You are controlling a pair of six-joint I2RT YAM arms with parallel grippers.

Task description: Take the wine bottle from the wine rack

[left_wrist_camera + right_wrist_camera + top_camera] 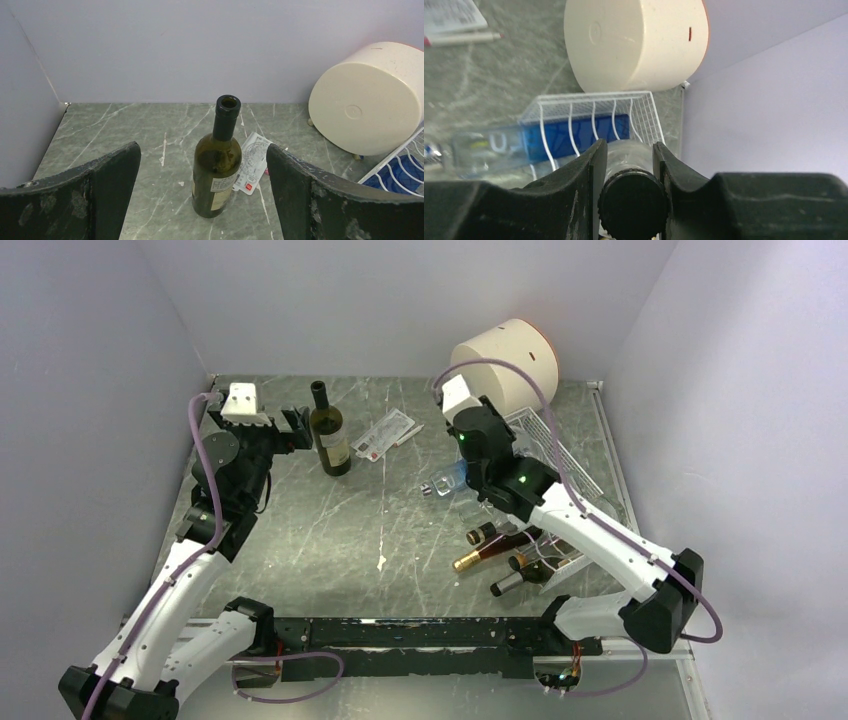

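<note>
Item, my right claw: fingers drawn close together, pinching the neck of the wine bottle. It is clear glass under a black ribbed cap, and the cap is lodged low between the two fingers. The glass beyond the cap points toward the wine rack, and I cannot tell whether the body rests on the wires. Item, wine rack: white wire, standing along the right edge of the surface, with the held bottle at its side facing the surface's middle. Item, blue-labelled bottle: clear, lying on its side behind the rack's upper wires, just beside my fingers. Item, four bottle necks: they stick out of the rack's lower part toward the near edge, one gold-capped and one black-capped. Item, cream cylinder: lying on its side in the far right corner, its flat face toward me, just beside the rack. Item, paper cards: flat on the surface near the far edge, about the middle. Item, green bottle: upright, uncapped, labelled, toward the far left of the surface. Item, my left claw: spread wide, level with that green bottle and facing it, clear of the glass, gripping nothing.
</note>
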